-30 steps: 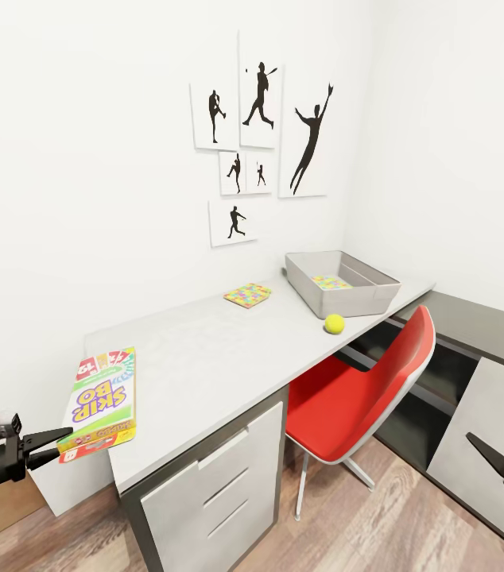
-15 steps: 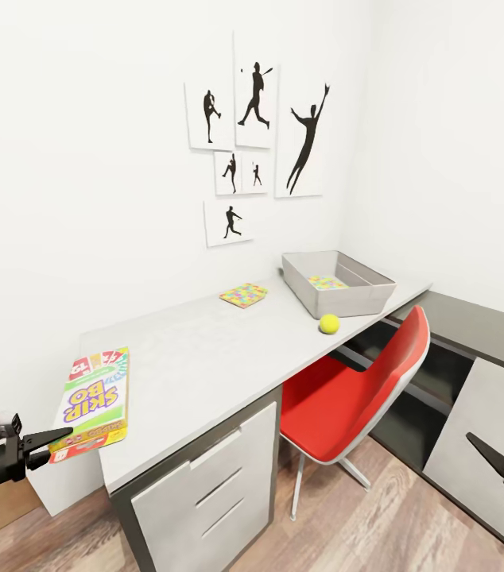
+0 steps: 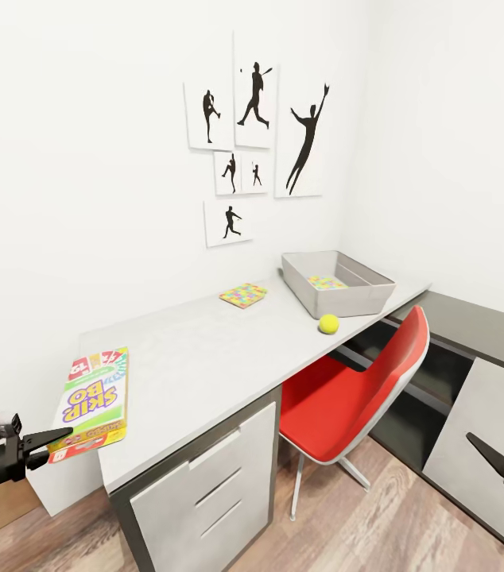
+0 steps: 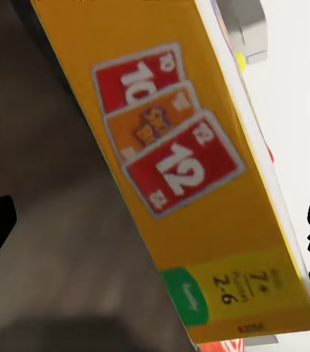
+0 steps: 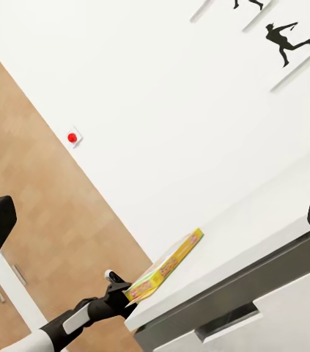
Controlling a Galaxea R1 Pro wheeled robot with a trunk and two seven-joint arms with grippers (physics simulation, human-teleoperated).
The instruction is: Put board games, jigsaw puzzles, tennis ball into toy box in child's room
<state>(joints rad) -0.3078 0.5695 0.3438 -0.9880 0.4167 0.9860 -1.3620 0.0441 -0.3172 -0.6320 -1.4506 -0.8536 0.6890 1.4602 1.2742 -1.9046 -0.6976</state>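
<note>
One board game, SKIP-BO box (image 3: pixel 93 403), sits beside open left hand (image 3: pixel 55 439) at tabletop (image 3: pixel 204 357) edge (unmoved for half a second); right hand (image 3: pixel 497 461) open, empty; toy box (image 3: pixel 338 283) well apart.

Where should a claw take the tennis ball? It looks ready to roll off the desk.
The tennis ball sits free on the table, near the front edge, just in front of the toy box. Being round, it probably suits a claw coming straight down, fingers closing across its middle. The red chair crowds any approach from the front.
</note>
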